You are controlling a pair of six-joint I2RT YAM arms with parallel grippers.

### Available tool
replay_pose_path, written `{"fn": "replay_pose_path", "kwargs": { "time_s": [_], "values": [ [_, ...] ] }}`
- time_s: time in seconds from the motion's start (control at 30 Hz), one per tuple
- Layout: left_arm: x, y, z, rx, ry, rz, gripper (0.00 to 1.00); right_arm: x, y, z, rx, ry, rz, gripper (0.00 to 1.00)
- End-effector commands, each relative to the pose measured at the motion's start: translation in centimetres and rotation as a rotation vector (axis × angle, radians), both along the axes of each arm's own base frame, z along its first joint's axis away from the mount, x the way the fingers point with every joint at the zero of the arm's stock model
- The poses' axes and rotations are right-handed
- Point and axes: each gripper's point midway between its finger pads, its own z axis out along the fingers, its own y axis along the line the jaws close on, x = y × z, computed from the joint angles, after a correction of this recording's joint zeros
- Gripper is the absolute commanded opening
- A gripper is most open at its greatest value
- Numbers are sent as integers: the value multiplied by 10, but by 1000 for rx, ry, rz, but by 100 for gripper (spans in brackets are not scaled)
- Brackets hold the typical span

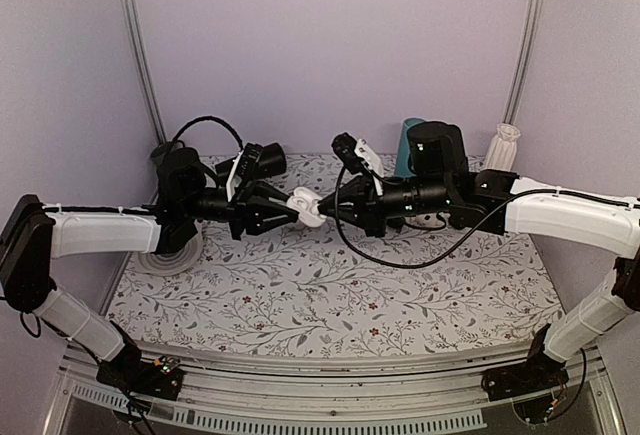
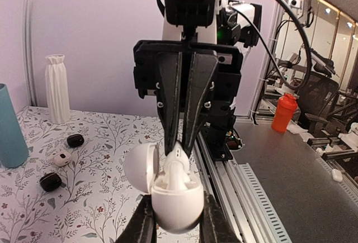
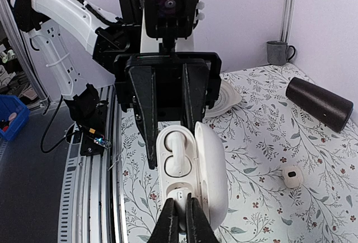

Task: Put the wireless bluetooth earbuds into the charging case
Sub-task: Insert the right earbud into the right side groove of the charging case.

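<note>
The white charging case (image 2: 178, 201) is held off the table between my left gripper's (image 2: 178, 216) fingers, with its lid (image 2: 140, 167) open to one side. In the right wrist view the case (image 3: 165, 142) shows one white earbud (image 3: 175, 153) seated in the far slot. My right gripper (image 3: 180, 212) is shut on a second white earbud (image 3: 180, 194), which sits at the near slot. In the top view the two grippers meet at the case (image 1: 306, 205), above the middle of the table at the back.
On the floral table lie two small black lumps (image 2: 75, 140) (image 2: 50, 182) and a small white round piece (image 2: 62, 158). A teal cup (image 2: 8, 128), a white ribbed vase (image 2: 57, 89), a dark cylinder (image 3: 319, 103), a grey mug (image 3: 277, 52) and a white plate (image 3: 224, 95) stand around.
</note>
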Motion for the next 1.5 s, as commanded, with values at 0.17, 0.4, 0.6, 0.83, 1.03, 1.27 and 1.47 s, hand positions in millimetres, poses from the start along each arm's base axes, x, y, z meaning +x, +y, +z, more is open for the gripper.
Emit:
{"fn": "replay_pose_path", "kwargs": {
  "time_s": [0.17,0.4,0.6,0.83,1.03,1.27,1.47],
  "values": [
    [-3,1,26,-62,-88,34,0,-4,8,-17,-34,35,13,5],
    [-9,5,33,-114,-82,25,0,-1,14,-8,-19,24,0,5],
    [-8,6,32,-119,-81,38,0,2,12,-7,-23,20,-16,12],
    [-5,6,28,-106,-76,59,0,3,9,0,-20,0,-30,18],
    [1,5,24,-89,-73,88,0,0,7,8,-3,-10,-22,23],
    [4,6,22,-85,-70,104,0,-2,2,27,38,-35,-33,26],
    [3,6,21,-83,-70,95,0,-1,-2,37,59,-52,-55,39]
  ]
}}
